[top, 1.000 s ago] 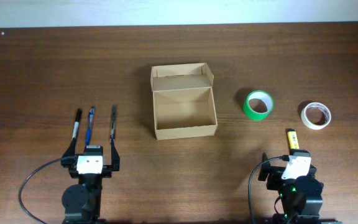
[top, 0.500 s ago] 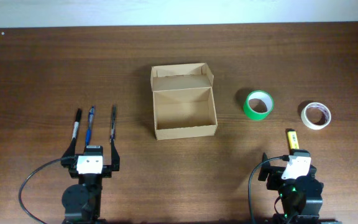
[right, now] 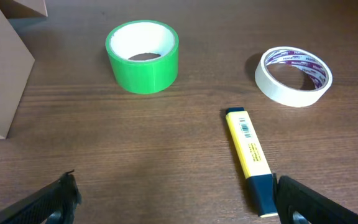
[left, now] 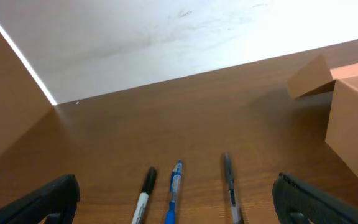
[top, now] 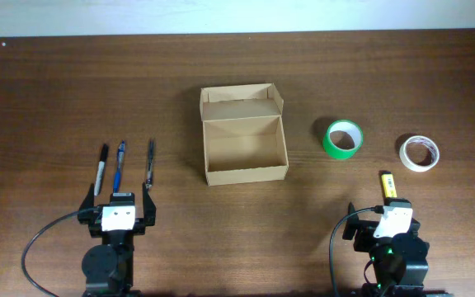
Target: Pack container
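Cardboard container (top: pixel 244 134) sits open between tape and pens.

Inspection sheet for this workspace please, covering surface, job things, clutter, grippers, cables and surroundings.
Surface: brown wooden table, no spills seen.
Job's things: cardboard box, lid open, empty inside.
Clutter: green tape roll, white tape roll and yellow highlighter right of the box; three pens side by side left of it.
Grippers: left gripper open, empty, by the pens; right gripper open, empty, near the highlighter.
Cables: black cable loops beside the left arm; second cable beside the right.
Surroundings: white wall along the far edge.
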Controlling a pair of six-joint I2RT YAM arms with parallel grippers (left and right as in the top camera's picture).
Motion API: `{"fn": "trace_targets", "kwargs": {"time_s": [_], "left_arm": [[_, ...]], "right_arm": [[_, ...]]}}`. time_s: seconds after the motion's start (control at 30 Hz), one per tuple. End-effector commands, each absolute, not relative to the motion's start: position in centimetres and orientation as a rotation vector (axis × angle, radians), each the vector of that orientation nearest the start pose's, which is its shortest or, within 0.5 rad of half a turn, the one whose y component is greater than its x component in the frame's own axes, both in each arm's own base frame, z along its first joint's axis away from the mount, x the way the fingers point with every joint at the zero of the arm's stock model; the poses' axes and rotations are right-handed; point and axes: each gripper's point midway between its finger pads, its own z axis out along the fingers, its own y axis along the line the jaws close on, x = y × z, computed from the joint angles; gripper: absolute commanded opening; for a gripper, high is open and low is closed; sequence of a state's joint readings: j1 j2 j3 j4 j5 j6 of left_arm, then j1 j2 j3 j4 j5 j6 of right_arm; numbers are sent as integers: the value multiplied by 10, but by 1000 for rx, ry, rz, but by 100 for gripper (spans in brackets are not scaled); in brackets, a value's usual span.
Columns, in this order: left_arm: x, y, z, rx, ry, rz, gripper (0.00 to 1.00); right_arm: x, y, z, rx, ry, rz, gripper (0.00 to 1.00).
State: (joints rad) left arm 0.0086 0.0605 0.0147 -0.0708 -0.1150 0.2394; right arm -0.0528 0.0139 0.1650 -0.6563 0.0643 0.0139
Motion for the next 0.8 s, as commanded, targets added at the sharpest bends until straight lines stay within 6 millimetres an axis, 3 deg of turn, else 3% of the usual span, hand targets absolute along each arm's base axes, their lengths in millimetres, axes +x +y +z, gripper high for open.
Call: {"fn": "trace_targets", "kwargs": {"time_s": [0.0,0.1,0.17,0.37,0.43,0.57,0.67,0.77], "left_arm": [[248,1,151,207,1667,193,99],[247,-16,152,283,1648,107,99],[247,-22,149,292,1658,58,99],[248,-22,152,94,1673,-117,99],[247,-22,167,42,1642,-165,99],[244,-19,205,8,1608,-166,99],[246,-1,211,-78,1729,-81,99],[256,6,219,-112,1835,-41,99]], "right_arm": [[205,-18,96,112,2056,-51,99],[210,-1,103,84,2023,71,99],[217,14,120,19,1949,154,99],[220,67,199,-261,1608,404,99],[222,64,206,-191,1595,442,99],[229,63,197,-130,1674,492,99],[244,58,203,-92,1754,479,99],[266,56,225,-132,1833,441,99]]}}
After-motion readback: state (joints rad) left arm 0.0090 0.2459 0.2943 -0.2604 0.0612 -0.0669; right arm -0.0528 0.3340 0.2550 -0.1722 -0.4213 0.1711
